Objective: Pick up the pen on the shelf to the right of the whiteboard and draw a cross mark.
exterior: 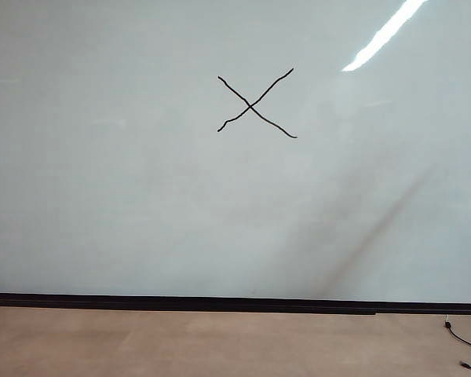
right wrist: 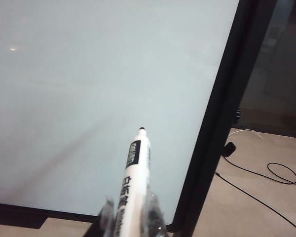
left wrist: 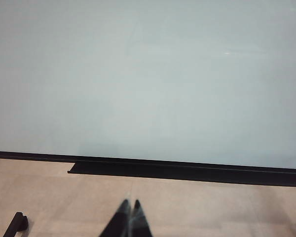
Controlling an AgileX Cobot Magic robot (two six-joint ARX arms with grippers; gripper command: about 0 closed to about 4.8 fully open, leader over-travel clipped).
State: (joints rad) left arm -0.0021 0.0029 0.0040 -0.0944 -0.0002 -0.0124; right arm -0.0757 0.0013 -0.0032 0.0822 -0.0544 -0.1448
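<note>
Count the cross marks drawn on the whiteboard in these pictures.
1. The cross mark sits on the upper middle of the whiteboard in the exterior view. Neither wrist view shows any mark; parts of the board beyond the frames could hold more.

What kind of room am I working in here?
Probably an office or lab: a big wall whiteboard bearing a drawn cross mark, bare tan floor, loose cables. The right gripper holds the pen; the left gripper is shut.

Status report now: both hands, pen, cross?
Left hand shut, empty, off the whiteboard. Right hand shut on pen. Cross mark drawn. Nothing in the way.
</note>
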